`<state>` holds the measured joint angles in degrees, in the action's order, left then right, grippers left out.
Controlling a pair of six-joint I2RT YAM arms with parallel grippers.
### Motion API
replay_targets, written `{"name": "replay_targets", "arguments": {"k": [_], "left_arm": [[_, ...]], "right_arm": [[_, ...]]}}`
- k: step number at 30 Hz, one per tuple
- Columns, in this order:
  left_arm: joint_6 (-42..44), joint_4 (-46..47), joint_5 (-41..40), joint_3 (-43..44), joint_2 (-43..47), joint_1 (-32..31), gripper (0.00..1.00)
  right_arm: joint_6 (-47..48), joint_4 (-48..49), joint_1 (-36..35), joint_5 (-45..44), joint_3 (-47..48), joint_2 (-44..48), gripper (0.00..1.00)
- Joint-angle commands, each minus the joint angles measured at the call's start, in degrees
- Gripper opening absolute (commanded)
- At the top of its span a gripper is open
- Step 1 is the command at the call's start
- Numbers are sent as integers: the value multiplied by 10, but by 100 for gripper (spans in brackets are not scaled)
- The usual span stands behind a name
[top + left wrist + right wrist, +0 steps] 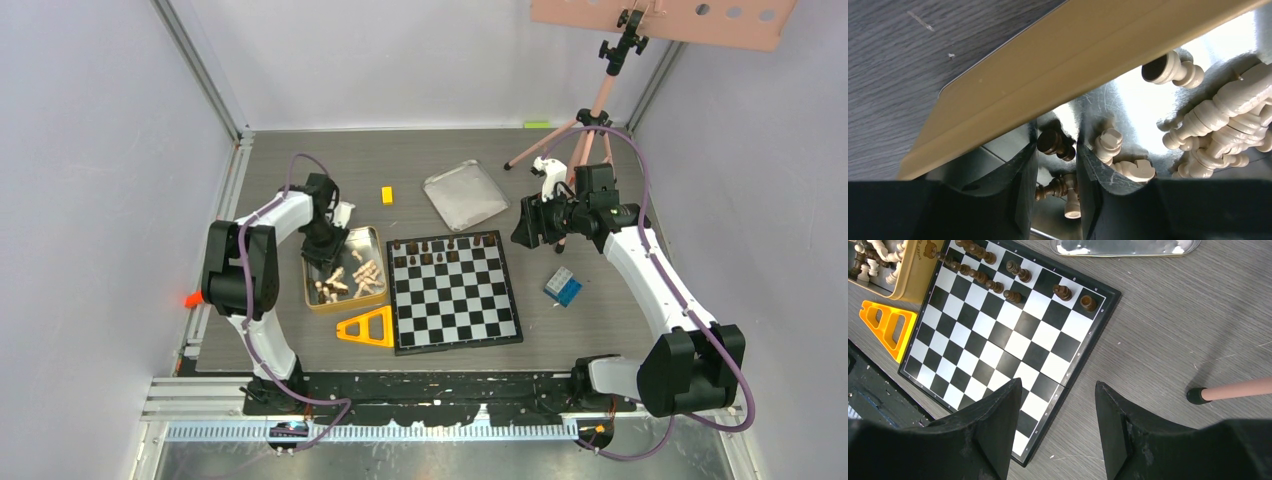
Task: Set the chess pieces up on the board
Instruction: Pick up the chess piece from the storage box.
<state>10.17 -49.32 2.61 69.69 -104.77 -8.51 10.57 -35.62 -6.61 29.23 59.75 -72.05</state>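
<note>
Half open, straddling dark brown wooden chess piece, lower centre, with left gripper for lifting; hold unconfirmed.

Cropped and too small to read
Top view: chess pieces in the gold tin are too small to identify. Right wrist view: silver lid is cut off at the top edge.

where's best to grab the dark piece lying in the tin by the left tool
The dark piece lies on its side close to the tin wall, so a sideways approach looks blocked. Pinch across its narrow waist from straight above, where the left tool straddles it.
</note>
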Motion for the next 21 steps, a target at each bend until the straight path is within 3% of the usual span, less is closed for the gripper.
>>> {"name": "replay_targets", "arguments": {"k": [1, 10, 21], "left_arm": [[-8, 33, 0, -11, 19, 0, 34], [3, 51, -9, -28, 31, 1, 27], [48, 60, 16, -32, 67, 1, 0]], "right_arm": [[6, 5, 3, 12, 0, 0, 62], [4, 4, 3, 15, 0, -2, 61], [2, 2, 3, 31, 5, -4, 61]]}}
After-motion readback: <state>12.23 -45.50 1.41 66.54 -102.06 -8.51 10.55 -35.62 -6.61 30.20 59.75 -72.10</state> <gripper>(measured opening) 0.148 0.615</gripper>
